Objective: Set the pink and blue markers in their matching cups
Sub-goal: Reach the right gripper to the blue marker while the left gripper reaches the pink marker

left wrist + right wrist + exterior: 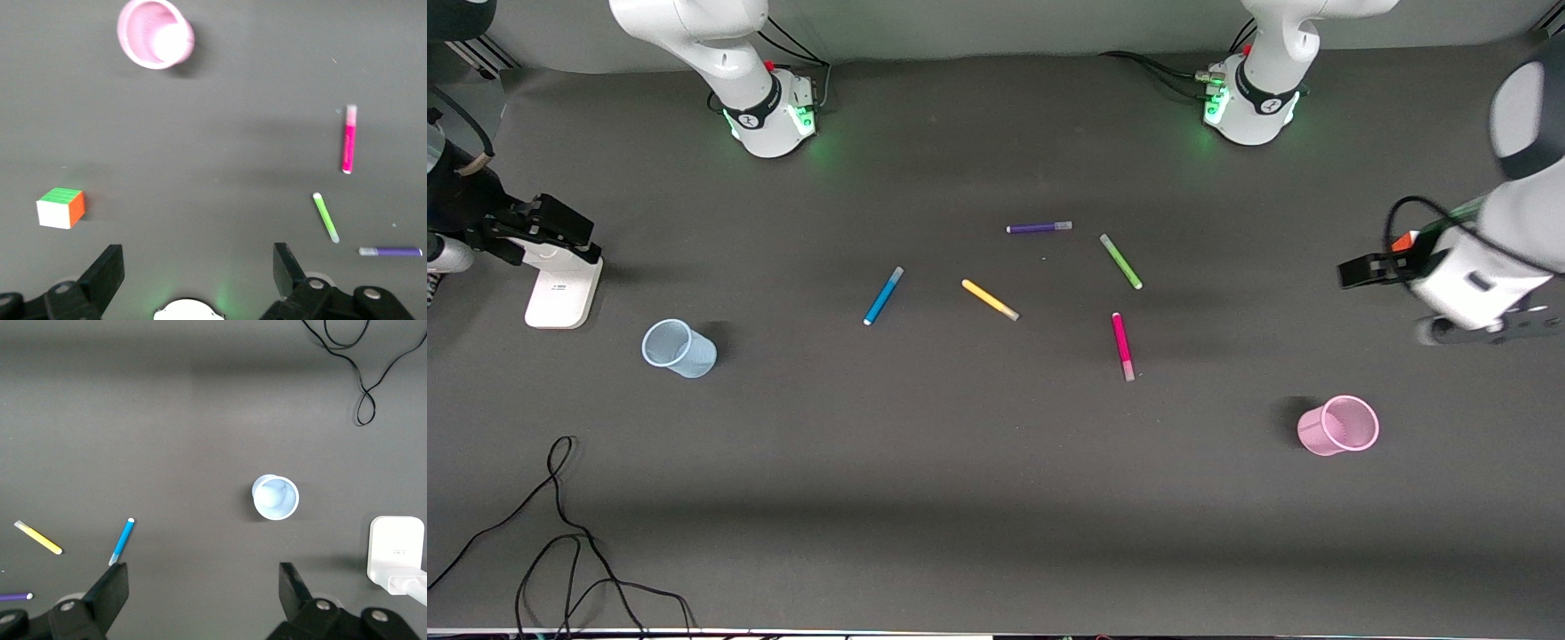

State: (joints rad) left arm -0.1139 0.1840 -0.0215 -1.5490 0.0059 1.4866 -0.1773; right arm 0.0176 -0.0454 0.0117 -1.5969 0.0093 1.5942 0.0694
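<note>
Standing nearest the front camera, the pink cup [1338, 426] sat upright toward the left arm's end; the blue cup [679, 348] stood farther back toward the right arm's end. Between them lay the pink marker [1123, 346] and blue marker [883, 295], well apart (open cloth around each). The left gripper [199, 265] hung with fingers spread at its table end. The right gripper [202, 585] hung likewise spread above the blue cup's end.
</note>
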